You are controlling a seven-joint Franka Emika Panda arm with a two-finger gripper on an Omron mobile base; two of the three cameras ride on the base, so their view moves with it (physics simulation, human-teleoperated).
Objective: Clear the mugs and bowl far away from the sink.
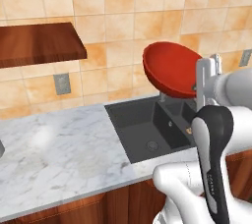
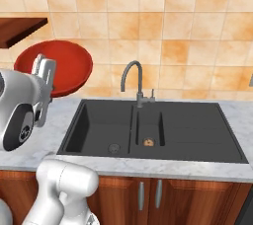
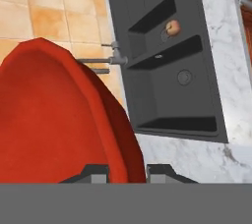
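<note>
The red bowl (image 1: 170,68) is up in the air, tipped on its side so its hollow faces away from the wall, and nothing is in it. The gripper (image 3: 127,171) pinches its rim: in the hand view the two dark finger tips sit on either side of the bowl's (image 3: 59,120) edge, one inside and one outside. In the right base view the bowl (image 2: 62,66) hangs above the marble counter (image 2: 54,115) just left of the sink (image 2: 197,130), in front of the tiled wall (image 2: 188,17).

The black sink has two basins. The large basin (image 1: 142,134) holds nothing but its drain. In the small middle basin (image 2: 149,128) lies a small round object (image 2: 147,142), pale with an orange-brown mark; it is too small to tell what it is.

The grey faucet (image 2: 132,78) stands at the far edge of the sink, right of the bowl and apart from it. A wooden shelf (image 1: 37,43) juts from the wall on the far left, above the counter (image 1: 59,154), with a grey wall outlet (image 1: 62,83) below it. Wooden cabinet doors (image 2: 148,197) with metal handles run beneath the sink.
</note>
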